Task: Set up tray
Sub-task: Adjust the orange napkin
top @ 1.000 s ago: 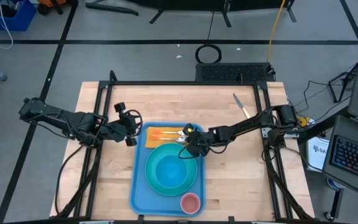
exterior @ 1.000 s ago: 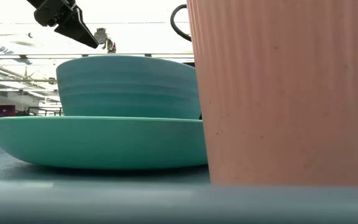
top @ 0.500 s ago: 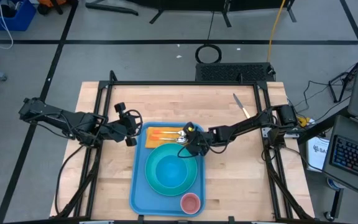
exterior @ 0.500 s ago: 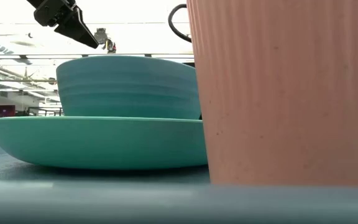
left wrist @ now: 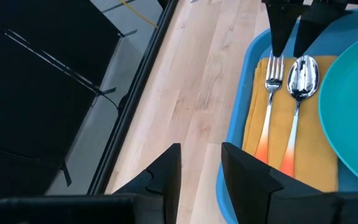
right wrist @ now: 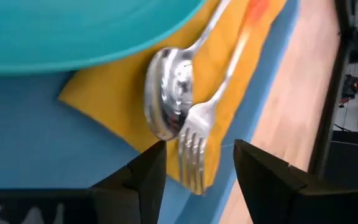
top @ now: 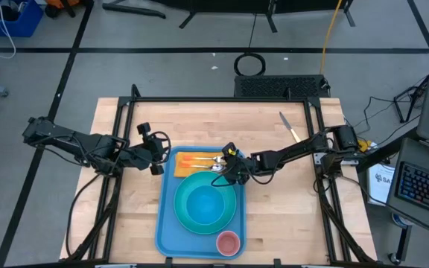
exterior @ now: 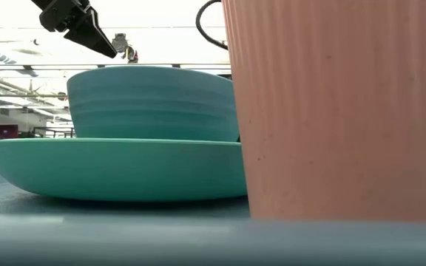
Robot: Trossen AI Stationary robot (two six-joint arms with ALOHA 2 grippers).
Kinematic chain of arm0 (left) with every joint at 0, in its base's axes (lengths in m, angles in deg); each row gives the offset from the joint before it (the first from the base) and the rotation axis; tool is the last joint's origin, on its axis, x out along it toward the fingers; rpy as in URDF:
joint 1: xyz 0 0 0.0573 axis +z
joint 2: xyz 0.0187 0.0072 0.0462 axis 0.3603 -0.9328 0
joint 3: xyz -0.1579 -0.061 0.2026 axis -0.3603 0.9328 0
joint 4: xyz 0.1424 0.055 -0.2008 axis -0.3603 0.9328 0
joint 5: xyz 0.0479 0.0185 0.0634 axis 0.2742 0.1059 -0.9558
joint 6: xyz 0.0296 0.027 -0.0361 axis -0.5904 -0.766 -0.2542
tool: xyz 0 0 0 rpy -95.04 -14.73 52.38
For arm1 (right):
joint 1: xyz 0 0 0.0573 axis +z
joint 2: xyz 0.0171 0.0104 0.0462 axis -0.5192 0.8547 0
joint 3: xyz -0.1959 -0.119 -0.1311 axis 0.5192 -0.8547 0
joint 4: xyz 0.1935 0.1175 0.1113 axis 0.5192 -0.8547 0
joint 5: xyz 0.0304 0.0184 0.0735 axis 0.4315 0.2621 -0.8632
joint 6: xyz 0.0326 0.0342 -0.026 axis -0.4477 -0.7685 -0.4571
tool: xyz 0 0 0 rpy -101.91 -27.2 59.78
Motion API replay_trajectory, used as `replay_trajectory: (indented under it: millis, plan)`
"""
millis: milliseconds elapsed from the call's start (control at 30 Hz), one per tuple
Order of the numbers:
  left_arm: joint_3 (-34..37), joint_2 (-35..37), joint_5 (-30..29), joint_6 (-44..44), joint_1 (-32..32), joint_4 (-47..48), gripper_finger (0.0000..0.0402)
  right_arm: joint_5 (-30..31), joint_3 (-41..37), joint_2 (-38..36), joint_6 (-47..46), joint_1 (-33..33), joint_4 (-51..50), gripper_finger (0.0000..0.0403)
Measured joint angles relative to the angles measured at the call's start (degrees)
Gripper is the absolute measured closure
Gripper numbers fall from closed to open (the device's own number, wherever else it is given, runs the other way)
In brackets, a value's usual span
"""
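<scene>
- A wooden table (top: 274,201) fills the middle of the high view, with dark floor and cables around it; the tray (top: 167,223) lies at centre, running down to the lower edge of the frame.
- In the low view a pink cup (exterior: 339,111) blocks the whole right half – only the plate (exterior: 117,168), the bowl (exterior: 150,102) on it and one dark fingertip at upper left show.
- The high view shows the fork lying above the spoon; the right wrist view shows both, the fork (right wrist: 194,146) cut off at its handle, the spoon (right wrist: 169,99) partly under the plate rim, both on the orange napkin (right wrist: 120,87).
- The right gripper (top: 230,158) hangs over the napkin with its fingers apart and nothing between them – a second ago it sat slightly lower in the frame.
- The left gripper (top: 157,151) waits at the tray's upper-left corner, fingers apart, unchanged.
</scene>
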Motion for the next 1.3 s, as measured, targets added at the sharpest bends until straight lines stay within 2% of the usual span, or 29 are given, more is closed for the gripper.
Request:
replay_trajectory:
  millis: [333, 467, 633, 833, 967, 1033, 1100, 1300]
  plan:
    - [0.0, 0.0, -1.1, -0.3, 0.0, 0.0, 0.0282, -0.1, 0.0, -7.5, -8.3, -1.7, -0.7, 0.0233]
    - [0.0, 0.0, -4.0, -1.3, 0.2, -1.3, 0.0282, -0.1, -0.9, -10.8, -13.2, -4.5, 0.1, 0.0238]
    - [0.0, 0.0, -5.2, -7.9, 3.1, -5.0, 0.0282, -1.8, -5.2, -15.1, -13.5, -9.9, 5.4, 0.0243]
    - [0.0, 0.0, -5.1, -15.3, 11.6, -9.4, 0.0282, 0.8, -12.3, -18.0, -5.4, -17.5, 24.8, 0.0244]
    - [0.0, 0.0, -4.3, -18.4, 19.2, -12.4, 0.0282, 6.9, -16.5, -17.9, -4.7, -21.9, 40.0, 0.0248]
    - [0.0, 0.0, -2.5, -19.8, 23.3, -14.6, 0.0282, 7.3, -18.0, -17.9, -5.0, -24.3, 43.9, 0.0249]
    - [0.0, 0.0, 0.8, -20.6, 27.0, -16.9, 0.0282, 5.3, -19.3, -17.8, -5.4, -26.7, 44.8, 0.025]
    - [0.0, 0.0, 12.5, -21.1, 37.0, -20.0, 0.0282, -7.7, -20.8, -17.7, -12.0, -32.7, 43.4, 0.0253]
